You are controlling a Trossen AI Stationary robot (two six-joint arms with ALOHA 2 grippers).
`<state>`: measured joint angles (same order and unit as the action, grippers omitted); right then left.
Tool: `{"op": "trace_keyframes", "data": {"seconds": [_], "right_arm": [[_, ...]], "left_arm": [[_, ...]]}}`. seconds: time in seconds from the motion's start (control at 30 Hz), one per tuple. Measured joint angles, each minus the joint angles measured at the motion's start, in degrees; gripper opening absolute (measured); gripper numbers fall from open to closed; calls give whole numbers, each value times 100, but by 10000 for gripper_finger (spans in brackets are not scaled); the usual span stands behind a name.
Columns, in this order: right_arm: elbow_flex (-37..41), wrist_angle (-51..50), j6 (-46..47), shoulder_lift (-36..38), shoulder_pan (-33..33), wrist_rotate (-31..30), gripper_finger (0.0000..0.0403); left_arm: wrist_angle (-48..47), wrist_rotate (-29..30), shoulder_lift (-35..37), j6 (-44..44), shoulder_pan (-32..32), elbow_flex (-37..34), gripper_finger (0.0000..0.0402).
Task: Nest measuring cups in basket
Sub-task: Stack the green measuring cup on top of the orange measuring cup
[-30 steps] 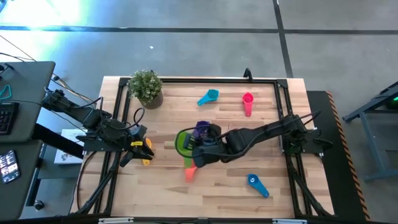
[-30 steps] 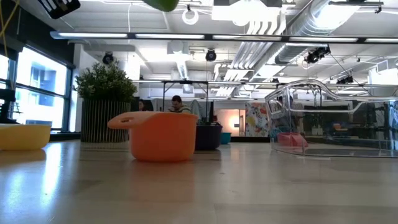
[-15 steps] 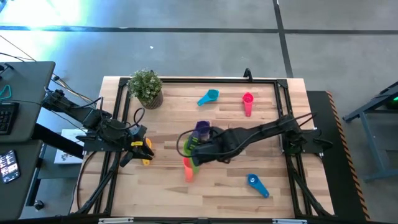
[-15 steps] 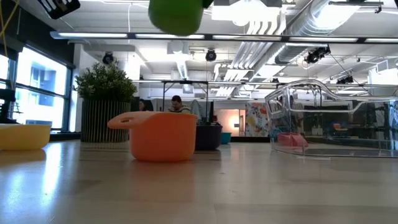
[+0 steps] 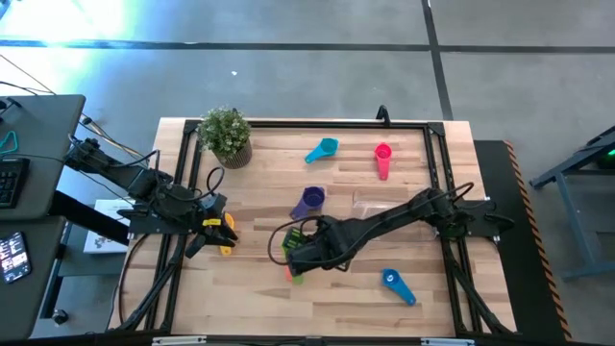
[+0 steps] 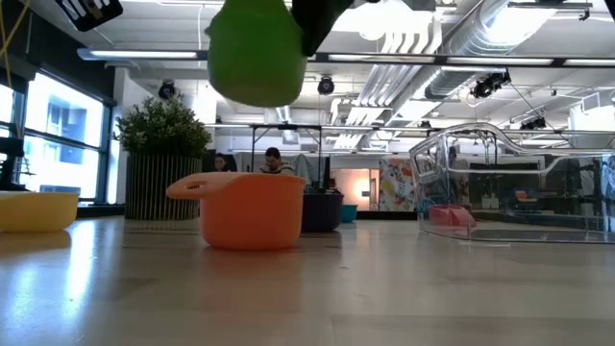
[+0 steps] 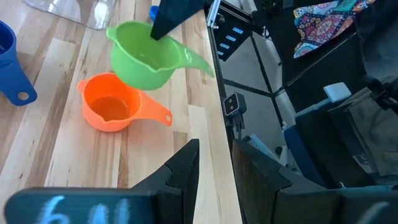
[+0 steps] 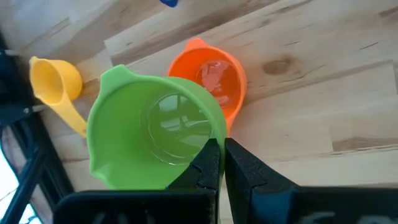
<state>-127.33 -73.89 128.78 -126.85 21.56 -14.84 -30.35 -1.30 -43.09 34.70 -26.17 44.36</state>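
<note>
A: Where is the green cup (image 6: pixel 256 53) right now?

B: In the air, held by the right claw (image 8: pixel 221 163), whose 2 fingers are pinched shut on its rim. It hangs just above the salmon cup (image 7: pixel 114 106), which sits upright on the tabletop (image 5: pixel 250 279). In the low view there is a clear gap between the 2.

A: And the basket (image 6: pixel 509 187)?

B: The clear bin stands well away from the salmon cup, farther toward the right arm's side of the tabletop. From above it is hard to make out; the low view shows it plainly, with something pink low at its near end, though I cannot tell whether that lies inside or behind.

A: The other cups?

B: The purple cup (image 5: pixel 309 200) sits near the salmon cup, toward the plant (image 5: pixel 226 135). The light blue cup (image 5: pixel 323 150) and the magenta cup (image 5: pixel 382 159) lie beyond that, toward the far edge. The blue cup (image 5: pixel 397 284) is on the salmon cup's other side, by the near edge. The yellow cup (image 8: pixel 56 84) lies close to the salmon cup, toward the left arm.

A: What about the left claw (image 7: pixel 214 162)?

B: It waits at the left edge of the tabletop, just beside the yellow cup, fingers slightly parted and holding nothing.
</note>
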Motion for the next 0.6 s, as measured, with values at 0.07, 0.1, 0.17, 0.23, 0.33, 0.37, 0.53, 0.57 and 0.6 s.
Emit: {"op": "trace_keyframes", "data": {"seconds": [0.07,0.1,0.17,0.23,0.33,0.37,0.53,0.57,0.6], "right_arm": [[0,23,21,-71,2,-3,0],[0,63,21,-108,0,-11,0],[0,128,21,-175,-7,-38,0],[0,206,31,-222,-21,-195,0],[0,230,135,-259,-28,-315,0],[0,236,185,-279,-28,-342,0],[2,321,382,-471,-16,-369,0],[2,372,416,-514,-15,-377,0],[2,394,441,-566,-14,-379,0]], "left_arm": [[2,0,0,0,-2,0,87],[1,0,0,0,0,0,87],[2,1,0,0,-1,0,87],[0,0,0,0,0,0,87],[2,0,0,0,-2,0,87],[2,0,-2,0,-2,0,87],[-8,1,-2,0,-1,-1,87],[1,0,0,0,-2,0,87],[0,0,-2,0,-2,0,87]]}}
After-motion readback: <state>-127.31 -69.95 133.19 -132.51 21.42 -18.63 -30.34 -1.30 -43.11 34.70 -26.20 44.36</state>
